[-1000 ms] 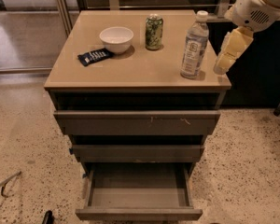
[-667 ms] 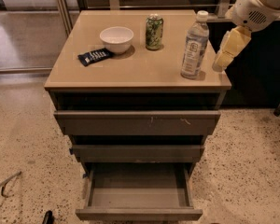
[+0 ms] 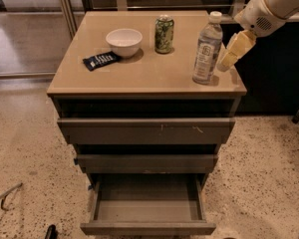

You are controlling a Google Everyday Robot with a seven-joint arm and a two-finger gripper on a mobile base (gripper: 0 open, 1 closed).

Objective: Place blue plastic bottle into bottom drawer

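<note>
A dark snack packet (image 3: 102, 60) lies at the left of the tan cabinet top (image 3: 139, 78), with a white bowl (image 3: 124, 42) just beside it and a green can (image 3: 164, 34) standing further right. The blue plastic bottle (image 3: 207, 49) stands upright near the top's right edge. The robot's gripper (image 3: 233, 51) hangs just to the bottle's right; whether it is open or closed cannot be told. Below, the bottom drawer (image 3: 147, 228) is pulled out.

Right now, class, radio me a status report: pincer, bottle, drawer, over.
Yellowish pincer beside tall clear bluish plastic bottle, on its right, not holding it. Bottle upright on tan cabinet top. Grey bottom drawer pulled open. Green can further left, apart.
</note>
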